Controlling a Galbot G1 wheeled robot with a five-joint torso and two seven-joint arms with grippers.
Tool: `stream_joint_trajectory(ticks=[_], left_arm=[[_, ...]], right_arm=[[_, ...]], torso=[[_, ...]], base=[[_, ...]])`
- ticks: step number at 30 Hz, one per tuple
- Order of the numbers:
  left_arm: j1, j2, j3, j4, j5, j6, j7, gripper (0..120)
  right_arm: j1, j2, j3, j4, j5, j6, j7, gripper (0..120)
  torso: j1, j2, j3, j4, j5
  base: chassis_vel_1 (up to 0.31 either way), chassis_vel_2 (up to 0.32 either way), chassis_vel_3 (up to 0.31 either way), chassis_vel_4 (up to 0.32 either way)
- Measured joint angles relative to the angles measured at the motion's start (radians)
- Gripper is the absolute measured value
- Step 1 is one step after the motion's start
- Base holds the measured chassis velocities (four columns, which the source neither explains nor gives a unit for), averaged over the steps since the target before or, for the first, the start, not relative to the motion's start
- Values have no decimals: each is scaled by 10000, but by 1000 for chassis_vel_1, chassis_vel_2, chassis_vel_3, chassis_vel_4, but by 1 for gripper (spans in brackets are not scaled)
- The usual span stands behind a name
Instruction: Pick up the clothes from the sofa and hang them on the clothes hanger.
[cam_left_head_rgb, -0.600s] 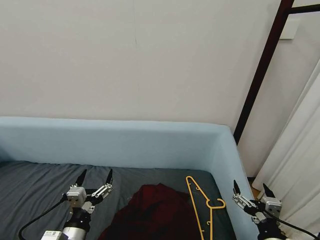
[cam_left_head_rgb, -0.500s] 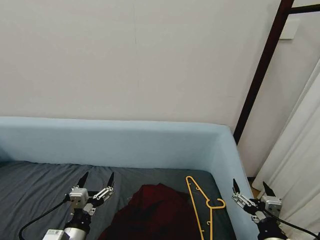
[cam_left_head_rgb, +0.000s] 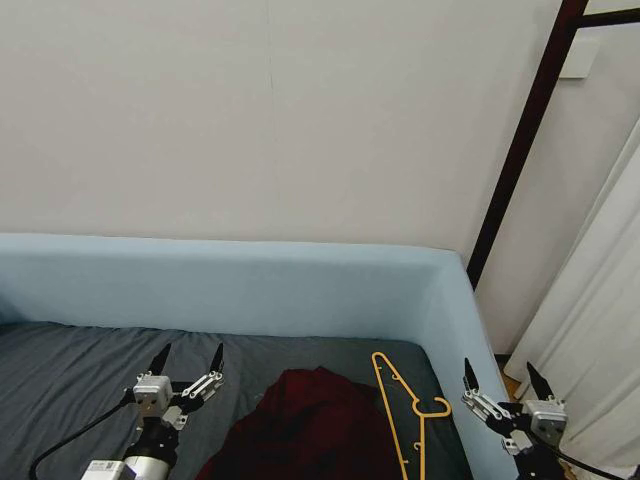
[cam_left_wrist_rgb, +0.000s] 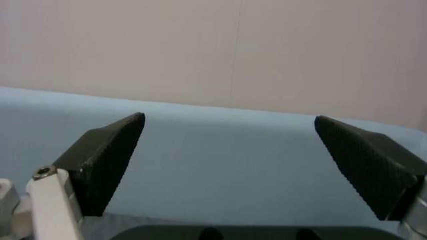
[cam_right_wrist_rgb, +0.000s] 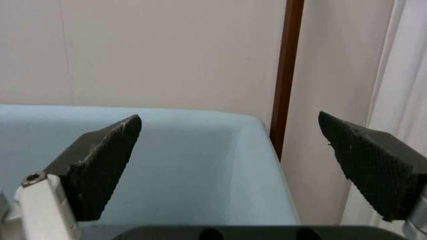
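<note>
Since our left gripper (cam_left_head_rgb: 193, 352) and right gripper (cam_left_head_rgb: 498, 372) have barely shifted in the head view, both spread empty, the crumpled dark-red clothes (cam_left_head_rgb: 300, 420) lie ungrasped between them on the sofa (cam_left_head_rgb: 70, 365), left of the wiry yellow hanger (cam_left_head_rgb: 405, 400). Each wrist view shows textured black pads (cam_left_wrist_rgb: 107, 155) framing the smooth pale-blue backrest (cam_left_wrist_rgb: 227, 145)

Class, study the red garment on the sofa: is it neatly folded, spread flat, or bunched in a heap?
Bunched in a heap: the red garment rises in irregular folds on the sofa, beside the yellow hanger.
</note>
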Motion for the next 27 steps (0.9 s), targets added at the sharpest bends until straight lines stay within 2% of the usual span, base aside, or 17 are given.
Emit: stream_joint_trajectory(ticks=[7, 11, 15, 18, 19, 20, 22, 24, 27], left_arm=[[361, -143, -159, -136, 119, -6, -247, 100], [525, -197, -132, -191, 167, -326, -102, 100], [610, -198, -253, -312, 220, -446, -62, 100], [666, -152, -440, -319, 219, -610, -50, 100], [692, -151, -524, -319, 213, -694, -30, 100], [692, -151, -524, -319, 213, -694, -30, 100], [754, -185, -635, -341, 215, -835, 12, 100], [809, -215, -669, -368, 285, -936, 55, 100], [837, -253, -741, -369, 401, -1064, 120, 100]], right_arm=[[13, -131, -317, 227, 1439, -296, 190, 100], [79, -257, -380, 184, 1379, -307, 152, 100], [153, -712, -419, 189, 1765, -561, 198, 100], [326, -1559, -813, 345, 4083, -1111, 349, 100], [517, -1893, -991, 435, 5489, -1605, 754, 100], [517, -1893, -991, 435, 5489, -1605, 754, 100], [1191, -2435, -1293, 406, 8086, -2841, 1602, 100], [1806, -2650, -1502, 0, 9211, -3663, 1807, 100], [2538, -2699, -1906, -663, 10038, -4205, 1851, 100]], torso=[[0, 0, 0, 1, -1], [0, 0, 0, 1, 0], [0, 0, 0, -1, 2], [0, 0, 0, 0, 1], [0, 0, 0, 0, -1], [0, 0, 0, 0, -1], [0, 0, 1, 1, 0], [0, 0, 0, 1, 0], [0, 0, 1, -1, 0]], base=[[0, 0, 0, 0], [0, 0, 0, 0], [0, 0, 0, 0], [0, 0, 0, 0], [0, 0, 0, 0], [0, 0, 0, 0], [0, 0, 0, 0], [0, 0, 0, 0], [0, 0, 0, 0]])
